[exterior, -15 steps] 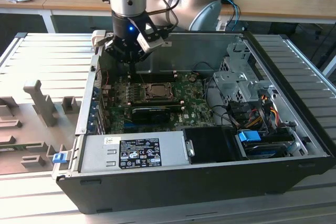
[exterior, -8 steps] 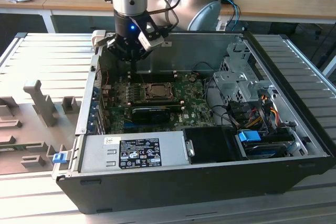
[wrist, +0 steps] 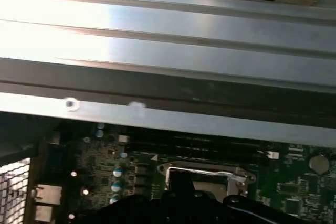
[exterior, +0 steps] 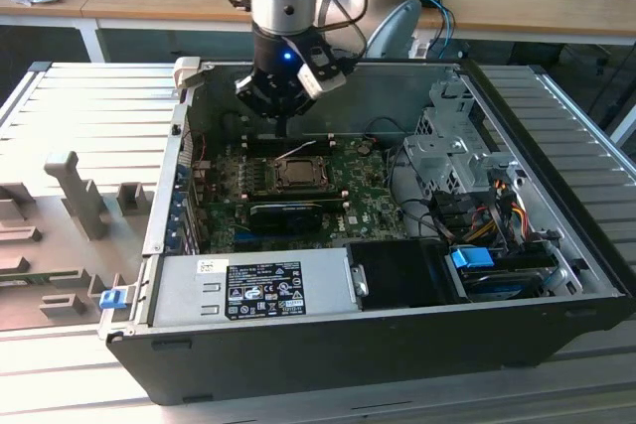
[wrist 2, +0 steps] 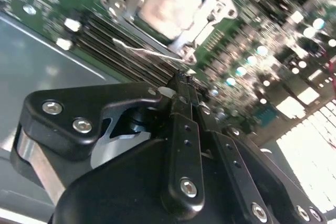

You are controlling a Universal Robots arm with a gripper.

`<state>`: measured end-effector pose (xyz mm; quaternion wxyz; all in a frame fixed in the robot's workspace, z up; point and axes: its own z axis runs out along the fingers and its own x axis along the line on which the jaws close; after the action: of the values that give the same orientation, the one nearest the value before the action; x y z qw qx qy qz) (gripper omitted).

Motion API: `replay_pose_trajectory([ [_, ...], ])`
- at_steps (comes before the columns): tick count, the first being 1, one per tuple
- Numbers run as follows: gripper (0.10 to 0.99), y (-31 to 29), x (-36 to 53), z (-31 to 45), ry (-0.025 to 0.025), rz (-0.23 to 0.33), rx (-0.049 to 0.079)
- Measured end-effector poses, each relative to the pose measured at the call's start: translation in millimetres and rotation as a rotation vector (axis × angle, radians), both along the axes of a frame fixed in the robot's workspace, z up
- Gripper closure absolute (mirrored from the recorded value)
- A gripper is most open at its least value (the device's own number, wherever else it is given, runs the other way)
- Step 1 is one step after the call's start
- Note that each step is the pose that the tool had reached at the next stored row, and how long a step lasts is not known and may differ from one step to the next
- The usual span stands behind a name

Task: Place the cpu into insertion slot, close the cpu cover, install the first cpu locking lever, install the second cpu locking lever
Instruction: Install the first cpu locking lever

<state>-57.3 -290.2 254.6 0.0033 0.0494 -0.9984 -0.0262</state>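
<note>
The cpu (wrist 2: 169, 4) lies silver-grey in the insertion slot (exterior: 274, 178) on the green board, in the middle of the open computer case. The cpu cover (wrist 2: 206, 10), a silvery frame, lies down around the chip. A thin metal locking lever (wrist 2: 139, 51) runs along the slot's side that faces my gripper and also appears as a pale line (exterior: 296, 151) in the exterior view. My gripper (exterior: 285, 129) hangs just behind the slot, near the case's rear wall. Its black fingers (wrist 2: 180, 85) are pressed together, with nothing between them. In the first wrist view the slot (wrist: 205, 179) sits under the gripper's dark edge.
A long black card (exterior: 293, 213) lies in front of the slot. A silver power supply (exterior: 253, 290) fills the case's front. A drive cage (exterior: 447, 151) and coloured cables (exterior: 487, 215) crowd the exterior view's right. Grey fixtures (exterior: 75, 196) stand on the ribbed table at the left.
</note>
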Motion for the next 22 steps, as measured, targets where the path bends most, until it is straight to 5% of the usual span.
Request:
replay_pose_trajectory([
  [14,0.980,0.0,9.9,-15.5,0.0004,-0.033,0.037],
  [17,0.980,0.0,10.7,-16.9,0.0005,-0.034,0.054],
  [22,0.980,0.1,14.8,-22.6,0.0000,-0.028,0.057],
])
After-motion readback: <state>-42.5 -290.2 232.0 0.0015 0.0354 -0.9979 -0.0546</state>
